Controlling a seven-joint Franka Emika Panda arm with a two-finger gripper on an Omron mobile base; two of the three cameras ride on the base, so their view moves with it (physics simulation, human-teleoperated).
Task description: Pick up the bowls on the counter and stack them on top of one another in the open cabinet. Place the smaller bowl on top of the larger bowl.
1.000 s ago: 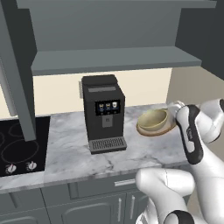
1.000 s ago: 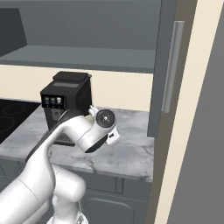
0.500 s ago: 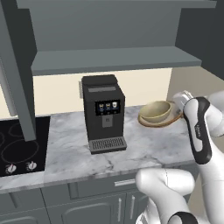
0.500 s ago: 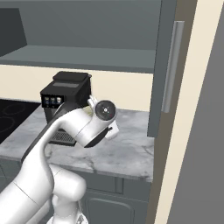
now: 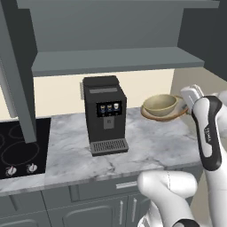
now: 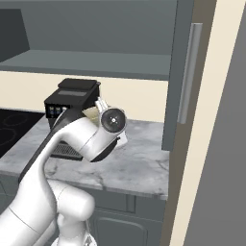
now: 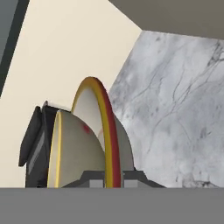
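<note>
Jaws: pinching rim of larger bowl, at its 3 o'clock.
Smaller bowl: inside larger bowl, above bench.

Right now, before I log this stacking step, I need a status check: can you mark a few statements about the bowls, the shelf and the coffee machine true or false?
1. The small bowl sits inside the wide bowl. True.
2. A bowl lies on the cabinet shelf. False: both bowls are below it, right of the coffee machine.
3. The jaws are shut on the wide bowl's rim. True.
4. The coffee machine stands on the stovetop. False: it stands on the marble counter.
</note>
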